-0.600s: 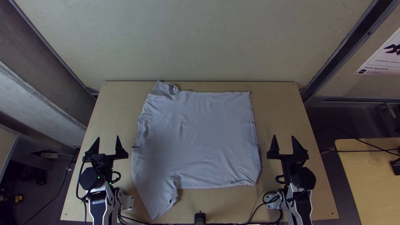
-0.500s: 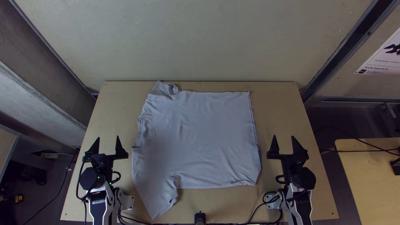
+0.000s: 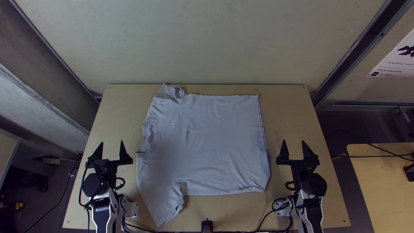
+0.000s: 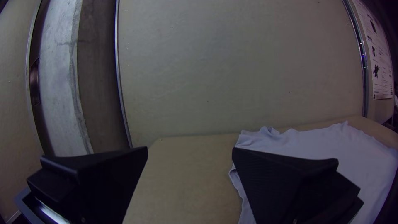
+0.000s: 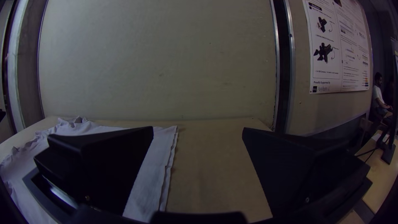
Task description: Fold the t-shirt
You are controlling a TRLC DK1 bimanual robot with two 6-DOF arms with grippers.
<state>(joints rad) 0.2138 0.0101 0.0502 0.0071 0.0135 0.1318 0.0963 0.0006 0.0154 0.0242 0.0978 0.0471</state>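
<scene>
A pale grey-lilac t-shirt (image 3: 211,142) lies spread on the table, its collar side toward the left, one sleeve at the far left and the other angled to the near edge. Left of the shirt, my left gripper (image 3: 112,151) stands open and holds nothing. On the shirt's right, my right gripper (image 3: 293,151) is open too, apart from the cloth. In the left wrist view, the shirt (image 4: 331,145) lies behind one finger of the left gripper (image 4: 190,151). The right wrist view has the hem (image 5: 166,166) between the fingers of the right gripper (image 5: 197,130), farther off.
The light wooden table (image 3: 116,112) has bare strips on both sides of the shirt. A pale wall panel (image 3: 207,43) stands along its far edge. Black cables (image 3: 267,215) run near the front edge, beside a small dark post (image 3: 207,225). Another table (image 3: 384,185) stands at right.
</scene>
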